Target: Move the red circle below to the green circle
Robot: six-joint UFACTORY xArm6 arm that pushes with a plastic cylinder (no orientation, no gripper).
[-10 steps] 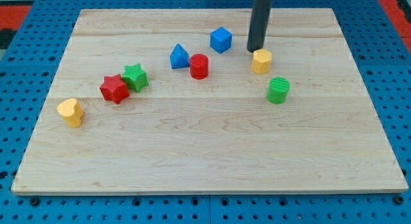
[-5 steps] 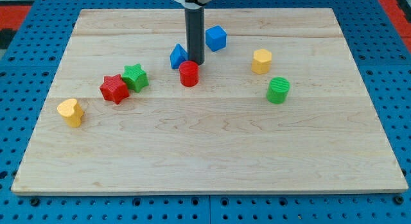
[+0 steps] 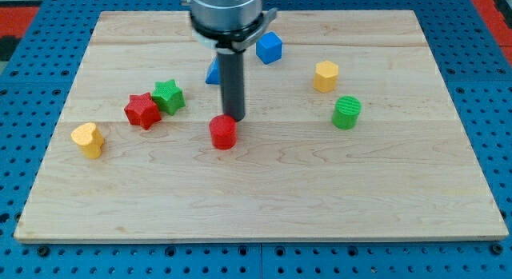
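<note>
yellow heart-shaped plastic block (image 3: 88, 139): far left of the view, matte moulded look, rounded lobes, well clear of the action
red star-shaped plastic block (image 3: 142, 111): touching the green star-shaped plastic block (image 3: 167, 96) on its upper right; both ridged, pointed, likely to snag if bumped
red circle, short plastic cylinder (image 3: 223, 132): task block, near board centre, well left of the target and slightly lower in the view; flat top, curved smooth side
my tip (image 3: 234, 118): end of straight dark rod, touching or just above the red circle's upper-right edge; no fingers on this rig, so no open or closed state to report
blue triangular plastic block (image 3: 212, 73): mostly hidden behind the rod, shape only partly readable
blue cube-like plastic block (image 3: 270, 48): near the view's top, apart from everything
yellow hexagonal plastic block (image 3: 326, 75): above the target, near it
green circle, ribbed plastic cylinder (image 3: 346, 112): target, right of centre, untouched
wooden board (image 3: 256, 199): pale planks, visible grain, low friction likely
risk 1: off-centre contact on a round side, so the red circle probably rolls off the tip sideways
risk 2: a push straight right could knock the green circle and shift the goal
risk 3: overshoot toward the view's bottom, since the board slides easily
</note>
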